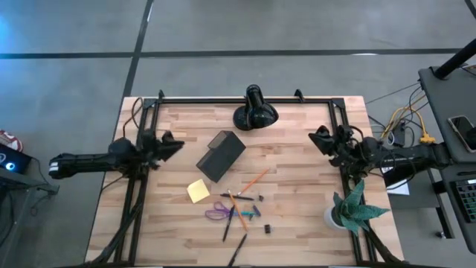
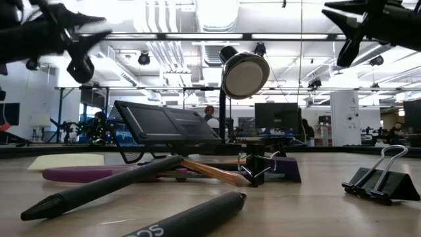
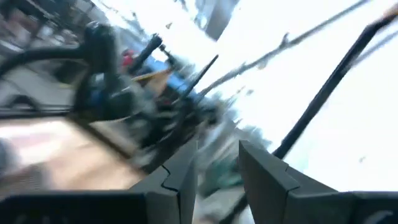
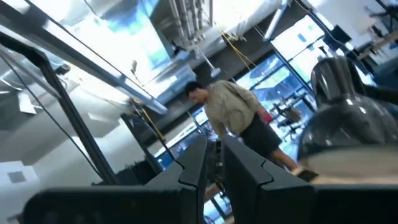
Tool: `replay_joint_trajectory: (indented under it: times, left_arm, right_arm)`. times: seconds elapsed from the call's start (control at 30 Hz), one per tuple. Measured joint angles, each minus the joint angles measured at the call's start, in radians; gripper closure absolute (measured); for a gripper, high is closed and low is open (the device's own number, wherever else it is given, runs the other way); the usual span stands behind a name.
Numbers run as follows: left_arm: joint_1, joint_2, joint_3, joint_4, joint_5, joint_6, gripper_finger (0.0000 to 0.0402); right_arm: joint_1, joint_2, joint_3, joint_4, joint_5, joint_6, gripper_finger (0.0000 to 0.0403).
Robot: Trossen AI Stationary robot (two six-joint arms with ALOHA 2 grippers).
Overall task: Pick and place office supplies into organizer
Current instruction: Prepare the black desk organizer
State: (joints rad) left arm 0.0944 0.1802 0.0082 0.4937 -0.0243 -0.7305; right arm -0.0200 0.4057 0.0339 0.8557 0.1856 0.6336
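Note:
The black organizer (image 1: 220, 155) stands mid-table. In front of it lie the office supplies: a yellow sticky-note pad (image 1: 198, 191), purple-handled scissors (image 1: 218, 213), an orange pencil (image 1: 255, 179), black pens (image 1: 229, 225), a blue marker (image 1: 249, 214) and small dark clips (image 1: 268, 228). My left gripper (image 1: 177, 144) hangs above the table's left side, left of the organizer. It points up and away, with a small empty gap between its fingers (image 3: 217, 152). My right gripper (image 1: 316, 138) hangs above the right side, raised and tilted upward, fingers nearly together on nothing (image 4: 214, 140).
A black dome lamp (image 1: 255, 112) stands at the far edge behind the organizer. A green plant in a white pot (image 1: 349, 210) sits near the front right corner. A black frame (image 1: 245, 100) rims the table. A person (image 4: 239, 115) stands in the room beyond.

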Motion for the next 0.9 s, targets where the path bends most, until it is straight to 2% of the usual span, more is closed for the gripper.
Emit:
replay_joint_trajectory:
  times: [0.07, 0.17, 0.37, 0.43, 0.57, 0.63, 0.7, 0.8, 0.9]
  left_arm:
    - [0.0, 0.0, 0.0, 0.094, -0.002, -0.052, 0.0302]
    - [0.0, 0.002, 0.0, 0.214, -0.018, -0.037, 0.0302]
    - [0.0, 0.004, 0.0, 0.256, -0.039, -0.019, 0.0302]
    - [0.0, 0.005, 0.0, 0.26, -0.088, -0.019, 0.0302]
    - [0.003, 0.008, 0.0, 0.341, -0.272, -0.005, 0.0302]
    - [0.004, 0.008, 0.003, 0.316, -0.284, 0.007, 0.0302]
    - [0.003, 0.014, 0.031, 0.155, -0.258, -0.042, 0.0302]
    - [0.003, 0.052, 0.114, -0.287, -0.246, -0.198, 0.0302]
    - [0.004, 0.123, 0.204, -0.693, -0.264, -0.349, 0.0302]
  right_arm:
    - [0.0, 0.0, 0.013, 0.001, 0.0, -0.029, 0.036]
    - [0.0, 0.002, 0.033, 0.0, 0.0, -0.064, 0.036]
    - [0.0, 0.002, 0.078, -0.004, 0.0, -0.053, 0.036]
    - [0.0, 0.002, 0.096, -0.005, 0.002, -0.061, 0.036]
    - [0.0, 0.003, 0.139, -0.012, 0.066, -0.062, 0.036]
    - [0.0, 0.003, 0.158, -0.012, 0.094, -0.055, 0.036]
    - [0.0, 0.002, 0.172, -0.012, 0.116, -0.064, 0.036]
    - [0.0, 0.005, 0.188, -0.038, 0.204, -0.092, 0.036]
    - [-0.001, 0.0, 0.203, -0.153, 0.325, -0.08, 0.036]
